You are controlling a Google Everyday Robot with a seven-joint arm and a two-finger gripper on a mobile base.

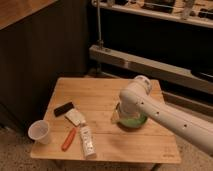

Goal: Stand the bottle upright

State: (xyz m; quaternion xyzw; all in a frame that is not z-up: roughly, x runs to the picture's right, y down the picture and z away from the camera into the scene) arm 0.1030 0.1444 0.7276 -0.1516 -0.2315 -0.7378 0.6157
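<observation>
Gripper [120, 116] wide open over green bowl [134, 122], well apart from bottle [87, 141]. Orange tool [69, 138] lies just beside the bottle, so you could snag both.

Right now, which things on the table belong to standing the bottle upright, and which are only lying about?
Job: slim whitish plastic bottle, lying flat; robot hand, low over the round green bowl.
Lying about: white plastic cup; orange pen-like tool; small black block; pale flat object; that bowl.
</observation>
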